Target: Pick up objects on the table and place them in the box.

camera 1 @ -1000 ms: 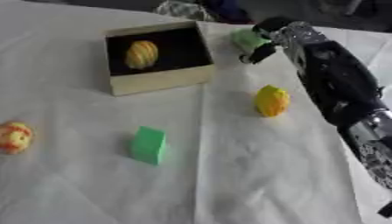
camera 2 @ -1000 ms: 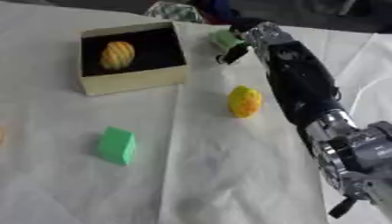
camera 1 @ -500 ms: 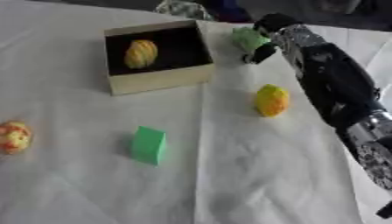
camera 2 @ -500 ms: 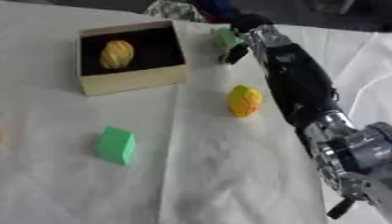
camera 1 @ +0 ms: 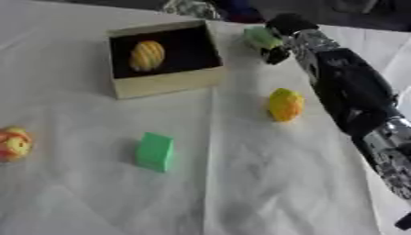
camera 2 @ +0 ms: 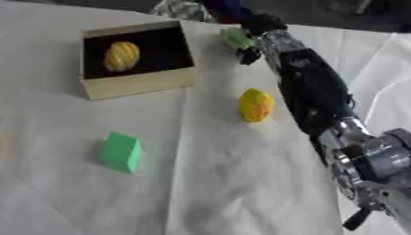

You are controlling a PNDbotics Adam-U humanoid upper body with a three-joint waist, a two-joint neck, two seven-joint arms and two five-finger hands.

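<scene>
Far left, a red-and-yellow ball (camera 1: pixel 13 143); lower centre-left, a green block (camera 1: pixel 155 152) on the white desk (camera 1: pixel 241 193); upper left, the box (camera 1: pixel 160 82) holding a striped yellow object (camera 1: pixel 147 55); centre-right, a yellow fruit (camera 1: pixel 285 104); top right, the right hand (camera 1: pixel 277 43) clasps a pale green object (camera 1: pixel 261 36).

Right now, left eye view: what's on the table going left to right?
Red-and-yellow round object → green block → box holding a yellow striped object → yellow object → right hand at a pale green object.
</scene>
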